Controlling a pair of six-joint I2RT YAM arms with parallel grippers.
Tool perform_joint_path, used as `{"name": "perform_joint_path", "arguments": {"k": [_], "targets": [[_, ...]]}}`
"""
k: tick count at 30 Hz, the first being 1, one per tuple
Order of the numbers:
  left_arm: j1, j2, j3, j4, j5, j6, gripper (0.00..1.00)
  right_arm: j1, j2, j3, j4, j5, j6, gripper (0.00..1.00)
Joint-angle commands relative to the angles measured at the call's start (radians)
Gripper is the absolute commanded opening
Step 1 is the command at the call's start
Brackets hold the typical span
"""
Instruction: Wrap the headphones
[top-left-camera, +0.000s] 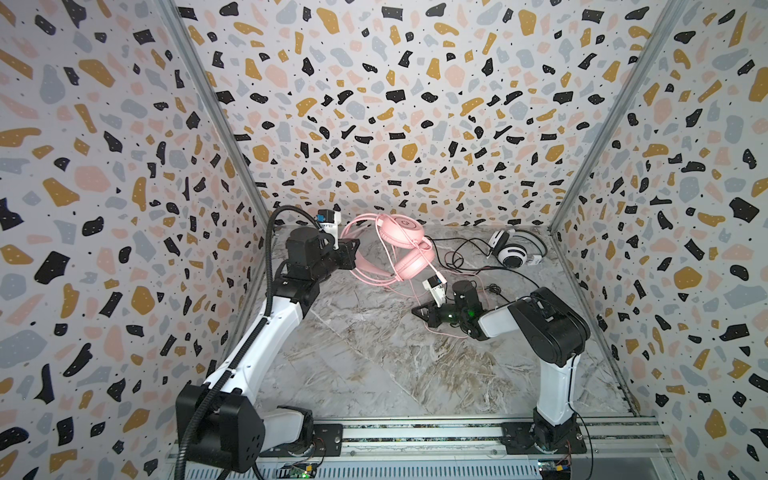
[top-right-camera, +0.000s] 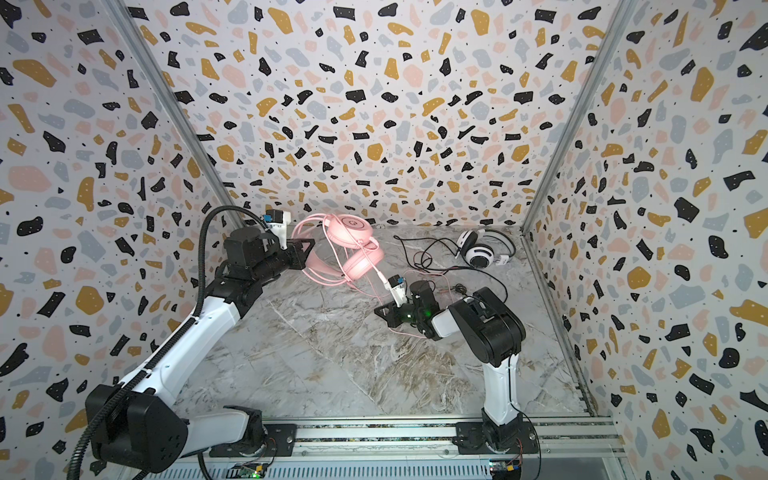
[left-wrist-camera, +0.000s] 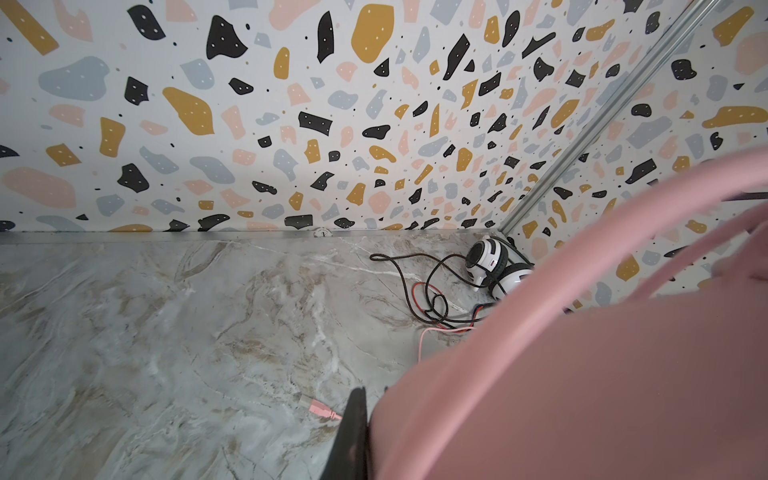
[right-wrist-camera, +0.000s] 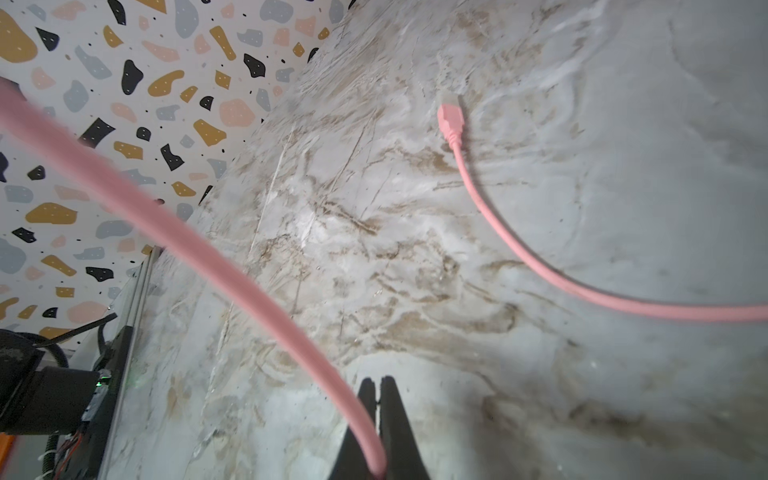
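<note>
**Left gripper** (top-left-camera: 354, 249): clamped on the headband of the pink headset (top-left-camera: 405, 227). It holds the headset near the back-left of the marble tabletop (top-left-camera: 365, 365), close to the back wall (top-left-camera: 374, 124). In the left wrist view one finger (left-wrist-camera: 353, 432) presses against the pink band, which fills that side of the picture.

**Right gripper** (right-wrist-camera: 379, 380): jaws drawn together on the pink cord (right-wrist-camera: 232, 274), which enters between the fingers near their root. In both top views this gripper sits low over the middle of the table, right of centre.

**Pink cord:** a second run curves over bare marble and ends in a USB plug (right-wrist-camera: 451, 120) lying flat. The plug shows in the left wrist view too, just beside the finger.

**White-and-black headset** (top-left-camera: 513, 253): rests in the back-right corner, tight to the back wall and the right wall (top-left-camera: 665, 208), with little margin on either side. Its black and red cords (left-wrist-camera: 432, 299) sprawl in loops toward the middle. They reach near the pink headset's lower cup, and one black strand runs beside the right arm's wrist.

**Room:**
- The broadest bare marble lies between the two arms, down to the front rail (top-left-camera: 415, 432).
- The back strip is crowded with both headsets and loose cord.
</note>
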Motion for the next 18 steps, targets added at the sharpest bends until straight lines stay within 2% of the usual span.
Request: {"name": "perform_joint_path", "arguments": {"k": [1, 8, 18], "targets": [[0.022, -0.008, 0.025, 0.125, 0.022, -0.078, 0.00, 0.030, -0.075, -0.045, 0.049, -0.005, 0.027, 0.00], [0.047, -0.009, 0.015, 0.126, -0.015, -0.088, 0.00, 0.141, -0.148, -0.139, 0.003, 0.086, -0.008, 0.00], [0.109, -0.018, 0.007, 0.109, -0.071, -0.101, 0.00, 0.175, -0.238, -0.252, -0.021, 0.147, 0.002, 0.00]]}}
